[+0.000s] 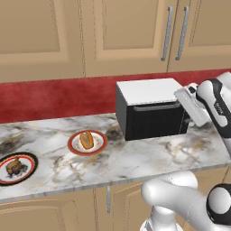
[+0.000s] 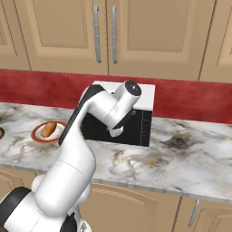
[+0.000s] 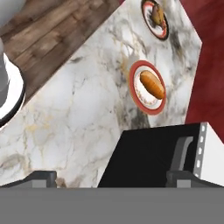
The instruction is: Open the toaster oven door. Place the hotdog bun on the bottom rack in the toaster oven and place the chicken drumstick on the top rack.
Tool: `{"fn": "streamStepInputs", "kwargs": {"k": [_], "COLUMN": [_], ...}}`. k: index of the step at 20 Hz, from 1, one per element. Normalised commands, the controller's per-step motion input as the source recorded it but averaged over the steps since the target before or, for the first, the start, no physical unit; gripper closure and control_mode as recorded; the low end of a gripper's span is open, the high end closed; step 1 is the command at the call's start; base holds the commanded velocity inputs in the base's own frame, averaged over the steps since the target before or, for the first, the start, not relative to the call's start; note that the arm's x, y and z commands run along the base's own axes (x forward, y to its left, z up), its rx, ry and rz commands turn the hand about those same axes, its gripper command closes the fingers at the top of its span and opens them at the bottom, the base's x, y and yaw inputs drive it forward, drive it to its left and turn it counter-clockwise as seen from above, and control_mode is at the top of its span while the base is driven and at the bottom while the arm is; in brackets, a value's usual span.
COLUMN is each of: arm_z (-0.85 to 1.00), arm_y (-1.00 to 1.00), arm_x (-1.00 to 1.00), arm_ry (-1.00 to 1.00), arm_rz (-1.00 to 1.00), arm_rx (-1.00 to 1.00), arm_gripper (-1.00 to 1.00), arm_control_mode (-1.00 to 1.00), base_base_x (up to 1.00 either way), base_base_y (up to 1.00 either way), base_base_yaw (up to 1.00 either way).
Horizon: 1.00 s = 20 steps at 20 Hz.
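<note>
A marbled grey-white counter (image 1: 135, 158) runs under tan wall cabinets (image 1: 126, 31) and a red backsplash (image 1: 54, 97), with dark wood floor showing past its edge in the hand view. The toaster oven (image 1: 151, 108) stands at the back against the red wall, its door (image 1: 155, 121) shut upright (grey handle along the top edge). To the oven's left lie the hotdog bun (image 1: 86, 140) on a red-rimmed plate (image 1: 75, 146) and, farther left, the chicken drumstick (image 1: 15, 166) on a dark-rimmed plate (image 1: 30, 159); the gripper (image 3: 111, 177) hovers over the oven's front, jaws spread wide, holding nothing.
</note>
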Motion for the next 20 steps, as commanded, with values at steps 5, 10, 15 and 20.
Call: {"fn": "streamStepInputs", "kwargs": {"k": [5, 10, 15, 20], "arm_z": [-0.10, -0.17, -0.20, -0.19], "arm_y": [-0.02, 0.00, -0.05, -0.08], "arm_x": [0.36, 0.26, 0.27, 0.24], "arm_ry": [0.00, -0.02, -0.01, 0.00], "arm_rz": [0.02, 0.00, 0.00, 0.00], "arm_rx": [0.00, 0.00, 0.00, 0.00], "arm_gripper": [-1.00, -1.00, -1.00, -1.00], "arm_control_mode": [-1.00, -1.00, -1.00, -1.00], "base_base_x": [0.00, 0.00, 0.00, 0.00], "base_base_y": [0.00, 0.00, 0.00, 0.00], "base_base_yaw": [0.00, 0.00, 0.00, 0.00]}}
